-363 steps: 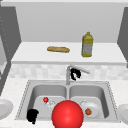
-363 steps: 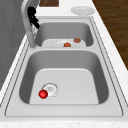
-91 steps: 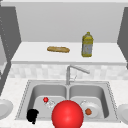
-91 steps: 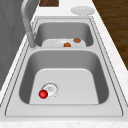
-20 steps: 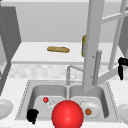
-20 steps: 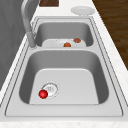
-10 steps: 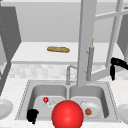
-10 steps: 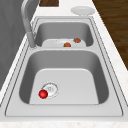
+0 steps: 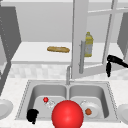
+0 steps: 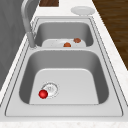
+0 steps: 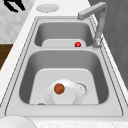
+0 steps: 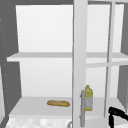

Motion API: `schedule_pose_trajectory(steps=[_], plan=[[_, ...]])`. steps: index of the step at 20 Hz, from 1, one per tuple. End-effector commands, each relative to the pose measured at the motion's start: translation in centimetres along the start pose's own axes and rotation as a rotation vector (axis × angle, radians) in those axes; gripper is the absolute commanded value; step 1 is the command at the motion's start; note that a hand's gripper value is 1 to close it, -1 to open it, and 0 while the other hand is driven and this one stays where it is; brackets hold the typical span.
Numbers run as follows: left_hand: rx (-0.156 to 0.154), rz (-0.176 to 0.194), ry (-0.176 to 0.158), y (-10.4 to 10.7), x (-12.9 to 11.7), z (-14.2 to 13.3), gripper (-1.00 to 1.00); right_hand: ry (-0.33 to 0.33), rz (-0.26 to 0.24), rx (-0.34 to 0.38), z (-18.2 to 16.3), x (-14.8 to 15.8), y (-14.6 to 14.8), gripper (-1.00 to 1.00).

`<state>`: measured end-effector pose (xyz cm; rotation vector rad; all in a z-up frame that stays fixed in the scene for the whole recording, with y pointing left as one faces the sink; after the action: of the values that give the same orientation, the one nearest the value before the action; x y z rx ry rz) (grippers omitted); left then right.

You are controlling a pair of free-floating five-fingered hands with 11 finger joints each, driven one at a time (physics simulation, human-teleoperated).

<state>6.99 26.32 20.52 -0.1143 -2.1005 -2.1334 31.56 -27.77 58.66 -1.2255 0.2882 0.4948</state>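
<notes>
Front view: the right robot hand [image 9: 113, 62] hangs at the lower right of the open cabinet door [image 9: 93, 37], fingers curled down, apparently on nothing. The door's handle [image 9: 81, 57] is well to its left, with the bottle [image 9: 88, 44] and bread [image 9: 58, 49] on the shelf behind. The left robot hand [image 9: 32, 115] hovers curled at the sink's [image 9: 25, 95] front left corner.

Left side view: a red ball [image 10: 43, 94] lies by the drain.

Right side view: a robot hand [image 11: 15, 5] shows beyond the sink's far end.

Upper view: the right robot hand [image 12: 115, 113] is low, beside the door.

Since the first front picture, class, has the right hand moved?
Yes. The right hand has gone from the tap up and right, to the open cupboard door, beyond the bottle.
</notes>
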Motion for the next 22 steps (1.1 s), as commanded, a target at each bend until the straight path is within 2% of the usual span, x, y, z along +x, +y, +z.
schedule_pose_trajectory(steps=[1, 17, 22], plan=[[0.0, 0.0, 0.0, 0.0, 0.0, 0.0, 0.0, -0.018, -0.028, 0.011, 1.3, 3.5, 0.2, -1.0], [0.0, 0.0, 0.0, 0.0, 0.0, 0.0, 0.0, 0.191, -0.185, 0.045, 1.5, 10.1, -3.1, -1.0], [0.0, 0.0, 0.0, 0.0, 0.0, 0.0, 0.0, 0.236, -0.187, 0.06, 1.5, 10.3, -2.8, -1.0]])
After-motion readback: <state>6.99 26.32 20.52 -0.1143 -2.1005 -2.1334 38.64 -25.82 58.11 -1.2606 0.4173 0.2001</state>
